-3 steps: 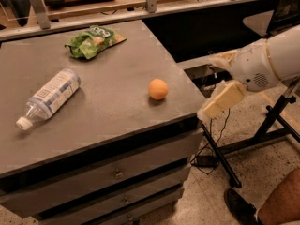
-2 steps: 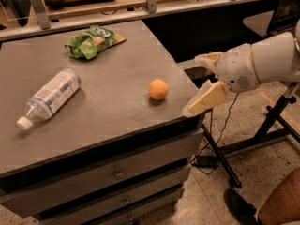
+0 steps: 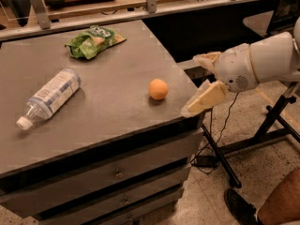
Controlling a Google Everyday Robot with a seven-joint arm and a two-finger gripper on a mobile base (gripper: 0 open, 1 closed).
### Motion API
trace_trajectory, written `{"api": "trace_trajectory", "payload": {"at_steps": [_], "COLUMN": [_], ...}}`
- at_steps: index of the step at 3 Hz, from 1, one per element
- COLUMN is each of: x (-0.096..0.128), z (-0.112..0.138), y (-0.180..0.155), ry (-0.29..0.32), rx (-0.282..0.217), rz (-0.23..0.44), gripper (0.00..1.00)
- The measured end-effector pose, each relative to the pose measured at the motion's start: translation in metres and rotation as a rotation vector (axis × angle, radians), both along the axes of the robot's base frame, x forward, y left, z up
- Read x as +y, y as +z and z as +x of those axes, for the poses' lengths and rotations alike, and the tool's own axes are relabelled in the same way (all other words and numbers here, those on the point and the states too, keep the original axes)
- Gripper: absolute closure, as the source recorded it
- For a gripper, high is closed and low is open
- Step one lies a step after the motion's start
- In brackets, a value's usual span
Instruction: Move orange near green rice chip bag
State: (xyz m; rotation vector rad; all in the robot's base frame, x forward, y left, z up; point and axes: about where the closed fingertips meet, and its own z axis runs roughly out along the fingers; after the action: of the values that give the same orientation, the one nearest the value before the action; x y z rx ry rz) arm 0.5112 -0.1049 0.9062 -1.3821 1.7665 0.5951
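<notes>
The orange (image 3: 158, 88) sits on the grey cabinet top (image 3: 108, 107) near its right edge. The green rice chip bag (image 3: 93, 41) lies wrinkled at the back of the top, far left of the orange. My gripper (image 3: 196, 84) is open and empty, hovering at the cabinet's right edge just right of the orange, with one cream finger (image 3: 205, 100) low and the other (image 3: 206, 58) behind it.
A clear plastic bottle (image 3: 49, 96) with a white label lies on its side at the left. Drawers (image 3: 117, 172) front the cabinet. A black stand leg (image 3: 262, 130) and cable are on the floor at right. A person's shoe (image 3: 241, 205) is at bottom right.
My gripper has moved left toward the orange, from beyond the cabinet's right edge to just beside it. The orange, bag and bottle have not moved.
</notes>
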Motion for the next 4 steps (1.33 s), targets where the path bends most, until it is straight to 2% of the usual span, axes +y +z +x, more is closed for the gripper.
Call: {"api": "trace_trajectory", "payload": {"at_steps": [2, 3, 4], "x": [0.021, 0.04, 0.051], "z": [0.031, 0.046, 0.055], "y": [-0.026, -0.04, -0.048], "ry": [0.086, 0.139, 0.162], "rx": [-0.053, -0.063, -0.068], "rz": [0.128, 0.184, 0.209], "gripper": [0.0, 0.0, 0.0]}}
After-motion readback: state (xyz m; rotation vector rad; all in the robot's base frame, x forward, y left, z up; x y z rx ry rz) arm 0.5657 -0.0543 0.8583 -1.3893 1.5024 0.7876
